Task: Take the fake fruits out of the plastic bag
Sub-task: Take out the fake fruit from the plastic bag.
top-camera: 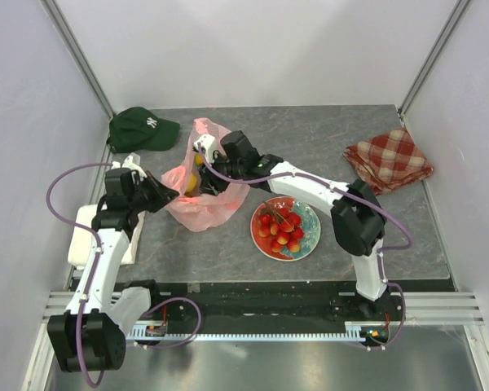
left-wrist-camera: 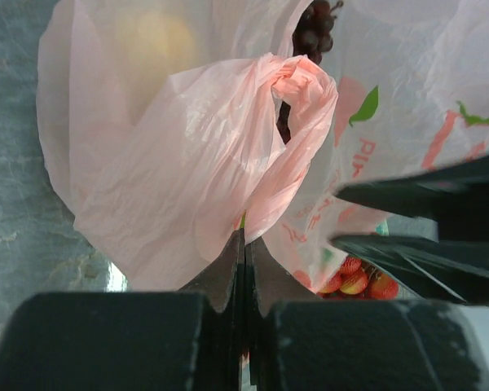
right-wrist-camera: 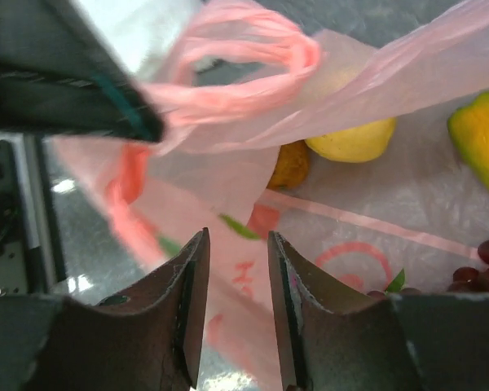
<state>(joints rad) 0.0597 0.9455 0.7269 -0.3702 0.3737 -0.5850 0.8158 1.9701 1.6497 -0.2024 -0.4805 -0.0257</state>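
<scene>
Holding the bag: left gripper (left-wrist-camera: 244,240) is clamped on a fold of the plastic bag (left-wrist-camera: 171,179), which lies left of the table's (top-camera: 342,130) middle
Reaching side: right gripper (right-wrist-camera: 238,244) hovers at the bag mouth, jaws partly apart, nothing between them
Fruits inside: lemon (right-wrist-camera: 354,138), orange-yellow fruit (right-wrist-camera: 292,165) and grape bunch (right-wrist-camera: 481,265)
Fruits out: red berries (top-camera: 281,228) on the plate (top-camera: 312,218), towards the table's near edge
Doing it well: hold the pinched fold up so the mouth gapes, steer the right jaws past the handle loop (right-wrist-camera: 244,61), and close on fruit alone, not film
</scene>
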